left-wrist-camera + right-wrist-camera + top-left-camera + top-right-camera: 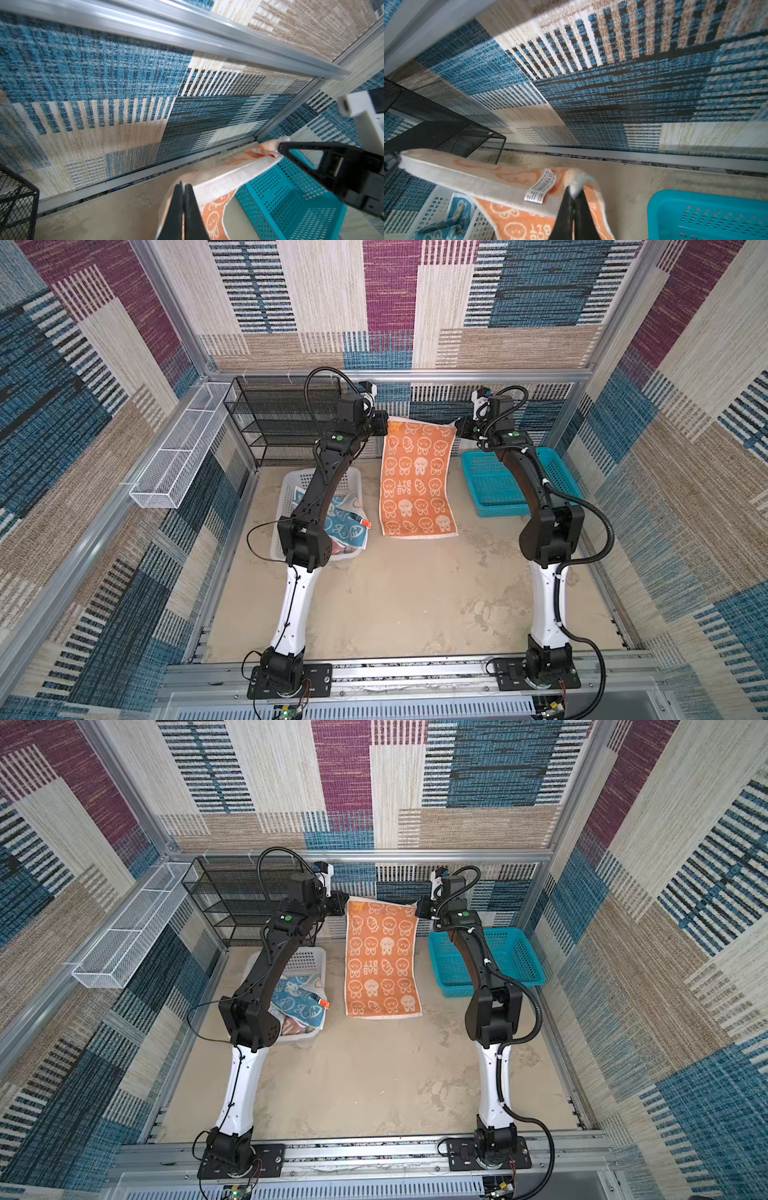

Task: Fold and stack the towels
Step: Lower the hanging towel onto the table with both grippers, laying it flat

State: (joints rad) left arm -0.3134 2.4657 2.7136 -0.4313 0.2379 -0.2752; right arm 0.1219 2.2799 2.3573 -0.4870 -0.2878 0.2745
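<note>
In both top views an orange-and-cream rabbit towel (417,481) (382,961) hangs stretched between my two grippers, its far edge lifted and its near end resting on the table. My left gripper (384,427) (184,185) is shut on the far left corner. My right gripper (457,425) (574,191) is shut on the far right corner, beside a white label (542,188). A blue-and-white printed towel (347,524) (297,1002) lies crumpled in the white basket (286,489). The left arm hides part of it.
A teal perforated basket (494,489) (708,214) stands at the right, partly under the right arm. A black mesh shelf (282,418) stands at the back left, close to the left gripper. A white wire tray (178,460) hangs on the left wall.
</note>
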